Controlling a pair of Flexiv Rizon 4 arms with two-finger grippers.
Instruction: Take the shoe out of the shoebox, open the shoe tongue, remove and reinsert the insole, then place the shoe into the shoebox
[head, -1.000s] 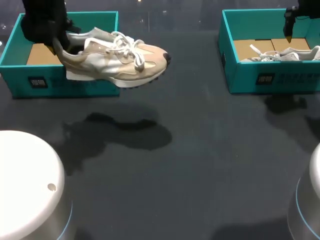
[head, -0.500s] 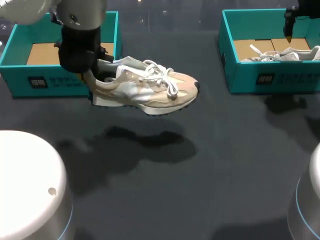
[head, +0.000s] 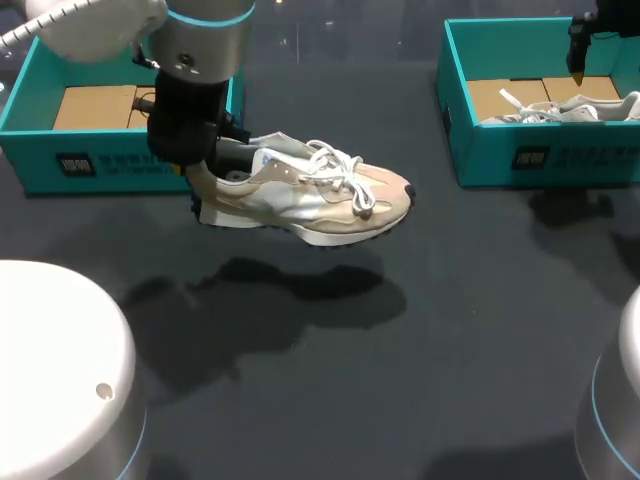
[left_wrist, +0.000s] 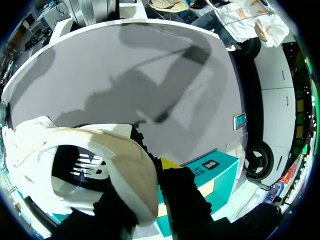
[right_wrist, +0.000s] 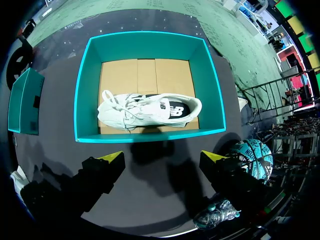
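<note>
A beige shoe (head: 310, 198) hangs in the air above the dark table (head: 460, 300), just in front of the left shoebox (head: 100, 165), with its toe pointing toward the middle. The left claw (head: 207, 168) is clamped on its heel collar, one finger inside the shoe and one outside. From the wrist view the padded heel wall sits pinched between the dark fingers. The shoe looks light and soft in the upper and firmer in the sole, so the heel rim is a fair hold, though the toe may droop or swing. At the far side the right claw (right_wrist: 162, 160) hovers with fingers spread wide above the right shoebox (right_wrist: 150, 134), where a white shoe (right_wrist: 150, 110) sits upright.
</note>
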